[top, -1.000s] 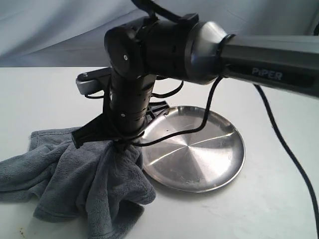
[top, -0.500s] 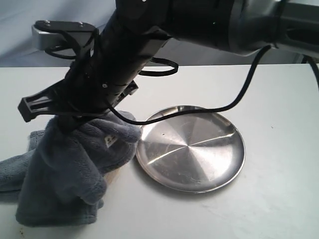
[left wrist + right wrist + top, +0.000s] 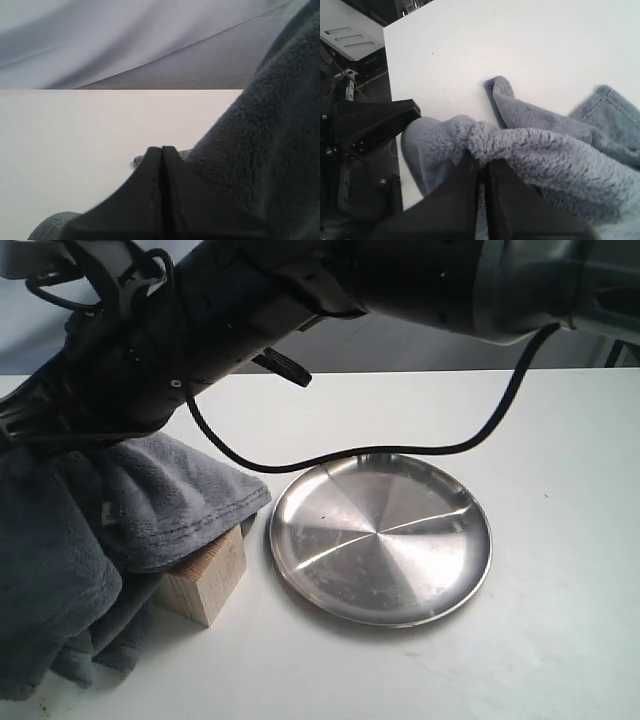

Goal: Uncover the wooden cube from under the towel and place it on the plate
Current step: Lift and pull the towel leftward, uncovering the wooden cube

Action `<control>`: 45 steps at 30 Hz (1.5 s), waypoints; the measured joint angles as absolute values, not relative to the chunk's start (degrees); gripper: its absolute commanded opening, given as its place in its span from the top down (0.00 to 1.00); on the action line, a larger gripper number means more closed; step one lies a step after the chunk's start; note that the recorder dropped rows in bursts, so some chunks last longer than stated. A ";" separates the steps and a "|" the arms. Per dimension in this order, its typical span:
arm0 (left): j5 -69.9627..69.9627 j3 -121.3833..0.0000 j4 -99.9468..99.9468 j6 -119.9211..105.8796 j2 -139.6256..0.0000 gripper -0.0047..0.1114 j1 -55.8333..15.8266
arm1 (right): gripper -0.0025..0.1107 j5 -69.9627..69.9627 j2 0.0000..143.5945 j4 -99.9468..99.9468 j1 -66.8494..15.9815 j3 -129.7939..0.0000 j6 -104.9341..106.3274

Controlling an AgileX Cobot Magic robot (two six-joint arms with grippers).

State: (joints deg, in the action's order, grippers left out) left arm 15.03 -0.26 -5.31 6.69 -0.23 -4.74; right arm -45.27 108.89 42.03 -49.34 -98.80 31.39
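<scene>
The grey towel (image 3: 150, 500) hangs in a bunch at the left of the table, lifted off the surface. My right gripper (image 3: 482, 162) is shut on a fold of the towel (image 3: 545, 150), and its arm (image 3: 230, 310) reaches across from the right. The wooden cube (image 3: 205, 580) stands on the table just left of the plate (image 3: 380, 540), with its top and far side still under the towel's hem. The steel plate holds nothing. My left gripper (image 3: 161, 148) is shut with nothing in it, and the towel (image 3: 270, 150) hangs close beside it.
A black cable (image 3: 500, 420) droops from the right arm over the plate's far rim. The white table (image 3: 560, 640) runs on to the right and front of the plate. A grey cloth backdrop (image 3: 150, 40) hangs behind the table.
The right gripper has carried the towel up and to the left. The wooden cube, covered a second ago, now shows beside the plate.
</scene>
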 measured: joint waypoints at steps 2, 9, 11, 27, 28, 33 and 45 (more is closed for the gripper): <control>15.03 -0.26 -5.31 6.69 -0.23 0.96 -4.74 | 0.98 -43.50 108.89 41.97 -49.34 -98.80 34.31; 15.03 -0.26 -5.31 6.69 -0.23 0.96 -4.74 | 0.98 -32.88 109.16 42.22 -49.34 -98.80 43.15; 15.03 -0.26 -5.31 6.69 -0.23 0.96 -4.74 | 0.98 -27.92 110.62 42.74 -49.34 -98.80 44.17; 15.03 -0.26 -5.31 6.69 -0.23 0.96 -4.74 | 0.54 -20.86 124.07 43.79 -49.34 -98.80 47.49; 15.03 -0.26 -5.31 6.69 -0.23 0.96 -4.74 | 0.47 -20.89 123.95 43.89 -49.34 -98.80 47.02; 15.03 -0.26 -5.31 6.69 -0.23 0.96 -4.74 | 0.24 -21.12 122.12 44.01 -49.34 -98.80 45.17; 15.03 -0.26 -5.31 6.69 -0.23 0.96 -4.74 | 0.20 -25.57 115.94 41.92 -48.68 -98.80 38.96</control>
